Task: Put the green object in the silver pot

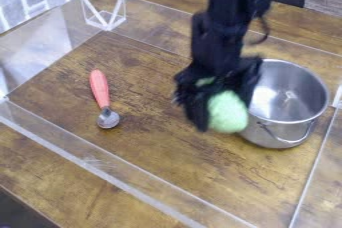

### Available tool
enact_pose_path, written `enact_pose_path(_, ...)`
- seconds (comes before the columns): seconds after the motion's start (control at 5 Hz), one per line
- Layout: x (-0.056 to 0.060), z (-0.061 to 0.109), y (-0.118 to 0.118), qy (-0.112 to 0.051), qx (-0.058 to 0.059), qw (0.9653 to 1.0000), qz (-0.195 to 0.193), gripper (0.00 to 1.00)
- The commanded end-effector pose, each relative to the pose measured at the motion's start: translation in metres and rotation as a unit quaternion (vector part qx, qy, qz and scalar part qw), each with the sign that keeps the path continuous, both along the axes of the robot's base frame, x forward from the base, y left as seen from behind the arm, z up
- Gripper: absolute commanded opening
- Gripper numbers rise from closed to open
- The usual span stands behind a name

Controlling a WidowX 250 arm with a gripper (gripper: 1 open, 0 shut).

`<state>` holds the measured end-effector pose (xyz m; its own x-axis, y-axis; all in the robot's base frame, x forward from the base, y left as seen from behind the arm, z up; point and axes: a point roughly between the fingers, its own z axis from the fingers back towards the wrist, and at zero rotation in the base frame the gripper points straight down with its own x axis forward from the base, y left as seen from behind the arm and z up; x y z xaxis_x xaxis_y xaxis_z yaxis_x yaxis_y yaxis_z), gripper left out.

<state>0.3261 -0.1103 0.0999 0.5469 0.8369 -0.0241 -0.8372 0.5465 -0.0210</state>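
Observation:
The green object (pixel 230 115) is a light green bumpy pod, blurred by motion. It hangs above the wooden table between the dark fingers of my gripper (pixel 222 102), which is shut on it and points down. The pod sits just left of the silver pot (pixel 283 134) and overlaps its left rim in this view. The pot stands upright at the right of the table, its shiny inside showing nothing in it.
A metal spoon with a red handle (pixel 99 92) lies on the table at the left. Clear plastic walls (pixel 40 42) border the wooden surface. A clear plastic stand (pixel 104 12) sits at the back left.

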Motion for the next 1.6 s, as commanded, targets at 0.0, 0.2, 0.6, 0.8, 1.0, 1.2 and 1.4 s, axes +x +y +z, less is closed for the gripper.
enact_pose_path(0.0, 0.030, 0.032, -0.003, -0.024, -0.024, 0.9993, -0.013, 0.00)
enact_pose_path(0.2, 0.054, 0.038, -0.010, -0.023, -0.043, 0.9987, -0.011, 0.00)
enact_pose_path(0.6, 0.080, 0.030, -0.027, -0.023, -0.054, 0.9975, 0.039, 1.00)
enact_pose_path(0.8, 0.084, 0.020, -0.014, -0.017, -0.054, 0.9979, 0.032, 1.00)
enact_pose_path(1.0, 0.086, 0.012, -0.002, -0.014, -0.057, 0.9980, 0.026, 1.00)
enact_pose_path(1.2, 0.094, 0.012, -0.005, -0.010, -0.057, 0.9979, 0.027, 1.00)
enact_pose_path(1.4, 0.104, 0.012, -0.011, -0.006, -0.061, 0.9978, 0.027, 1.00)
